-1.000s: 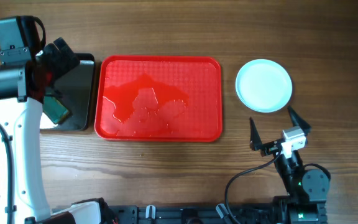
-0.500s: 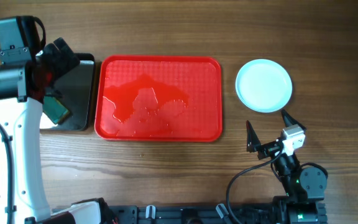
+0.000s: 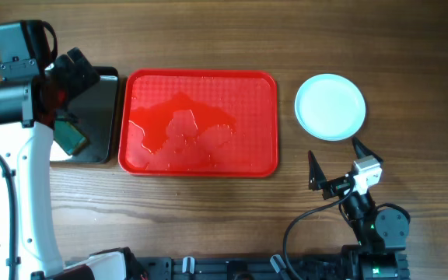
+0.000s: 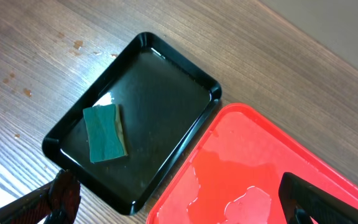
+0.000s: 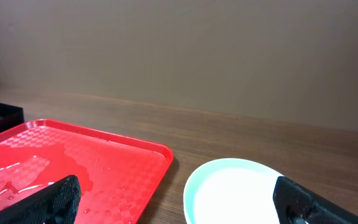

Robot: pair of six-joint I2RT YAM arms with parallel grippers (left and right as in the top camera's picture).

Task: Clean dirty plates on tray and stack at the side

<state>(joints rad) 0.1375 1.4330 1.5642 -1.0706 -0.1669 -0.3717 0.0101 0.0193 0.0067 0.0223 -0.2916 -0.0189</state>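
Observation:
The red tray [image 3: 247, 93] lies mid-table, wet with pooled water and bearing no plates; it also shows in the left wrist view [image 4: 328, 155] and the right wrist view [image 5: 123, 155]. The pale mint-white plates [image 3: 330, 106] sit as one stack on the wood right of the tray, also seen in the right wrist view [image 5: 235, 190]; how many are stacked I cannot tell. My right gripper [image 3: 335, 162] is open and empty, just in front of the stack. My left gripper [image 3: 75, 71] is open and empty, raised above the black pan's far end.
A black deep pan [image 3: 99, 117] stands left of the tray and holds a green sponge [image 4: 105, 132], also in the overhead view [image 3: 71, 137]. Water drops dot the wood beyond the pan [image 4: 17, 81]. A grey wall [image 5: 179, 50] backs the table.
My right gripper drew back slightly toward the table's front edge and turned a little, then held still. The left arm, tray and plates have not moved.

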